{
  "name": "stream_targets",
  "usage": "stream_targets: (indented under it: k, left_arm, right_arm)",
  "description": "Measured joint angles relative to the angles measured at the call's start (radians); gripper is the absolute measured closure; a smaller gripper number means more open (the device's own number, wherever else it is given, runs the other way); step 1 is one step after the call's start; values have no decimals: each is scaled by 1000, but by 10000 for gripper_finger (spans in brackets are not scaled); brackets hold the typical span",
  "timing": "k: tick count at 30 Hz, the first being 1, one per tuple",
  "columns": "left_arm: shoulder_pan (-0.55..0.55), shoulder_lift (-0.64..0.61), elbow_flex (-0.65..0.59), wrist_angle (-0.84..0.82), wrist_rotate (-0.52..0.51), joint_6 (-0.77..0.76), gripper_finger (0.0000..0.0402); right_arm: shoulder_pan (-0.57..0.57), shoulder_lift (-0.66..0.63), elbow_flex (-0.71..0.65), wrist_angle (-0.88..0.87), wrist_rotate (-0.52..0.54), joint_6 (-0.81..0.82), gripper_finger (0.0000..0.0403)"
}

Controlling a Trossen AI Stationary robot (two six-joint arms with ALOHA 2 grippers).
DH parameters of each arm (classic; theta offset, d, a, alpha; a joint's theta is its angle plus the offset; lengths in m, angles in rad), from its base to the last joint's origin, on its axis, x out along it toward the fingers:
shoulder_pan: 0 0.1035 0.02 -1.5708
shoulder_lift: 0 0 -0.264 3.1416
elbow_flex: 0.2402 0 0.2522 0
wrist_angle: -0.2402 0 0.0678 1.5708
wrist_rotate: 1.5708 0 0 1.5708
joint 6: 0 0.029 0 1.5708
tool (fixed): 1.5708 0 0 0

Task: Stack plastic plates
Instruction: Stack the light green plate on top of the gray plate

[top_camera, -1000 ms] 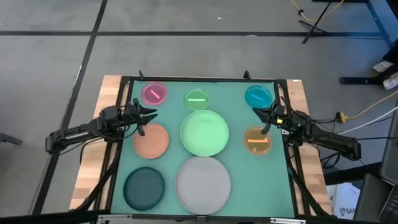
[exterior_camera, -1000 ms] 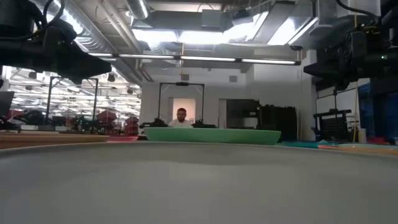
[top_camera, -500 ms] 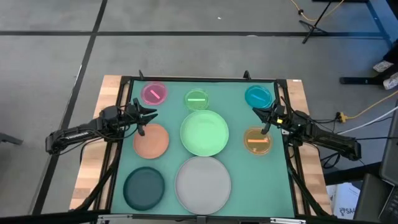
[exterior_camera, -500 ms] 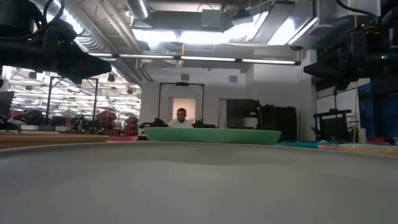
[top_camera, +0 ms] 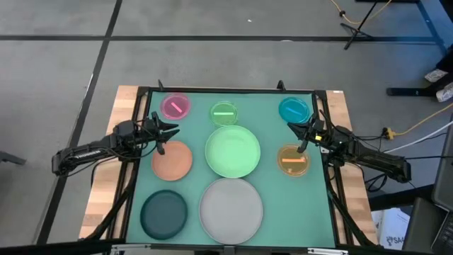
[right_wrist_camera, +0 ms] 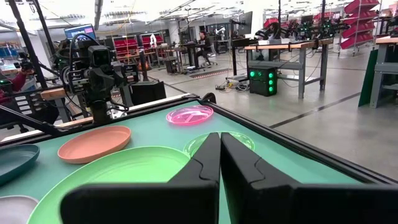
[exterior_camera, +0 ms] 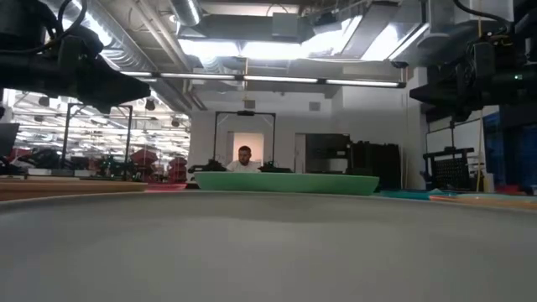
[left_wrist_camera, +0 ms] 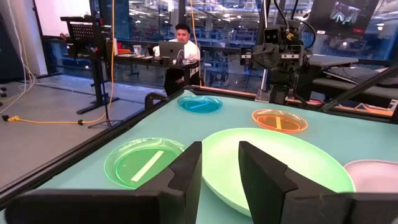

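Observation:
Eight round plates lie flat and apart on the teal mat. Along the far side are the small pink plate (top_camera: 175,106), small green plate (top_camera: 224,112) and small blue plate (top_camera: 294,110). In the middle row lie the salmon plate (top_camera: 173,160), the large light green plate (top_camera: 233,151) and the small orange plate (top_camera: 292,160). Near me are the dark teal plate (top_camera: 164,214) and the large grey plate (top_camera: 231,206). My left gripper (top_camera: 165,137) hovers open above the salmon plate's far edge. My right gripper (top_camera: 300,138) hovers shut between the blue and orange plates.
A black frame (top_camera: 226,90) borders the mat, with wooden table strips outside it. In the low view the grey plate (exterior_camera: 268,243) fills the foreground and the light green plate (exterior_camera: 285,182) stands behind it. A person (left_wrist_camera: 180,38) sits at a laptop beyond the table.

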Motion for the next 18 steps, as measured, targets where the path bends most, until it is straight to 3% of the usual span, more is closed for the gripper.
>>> stream_targets:
  k: [8, 18]
  left_arm:
    - [0, 0, 0, 54, -37, 7, 303]
    - [0, 14, 0, 216, -7, 1, 303]
  right_arm:
    - [0, 0, 0, 4, 0, 0, 396]
    - [0, 0, -1, 21, 1, 1, 396]
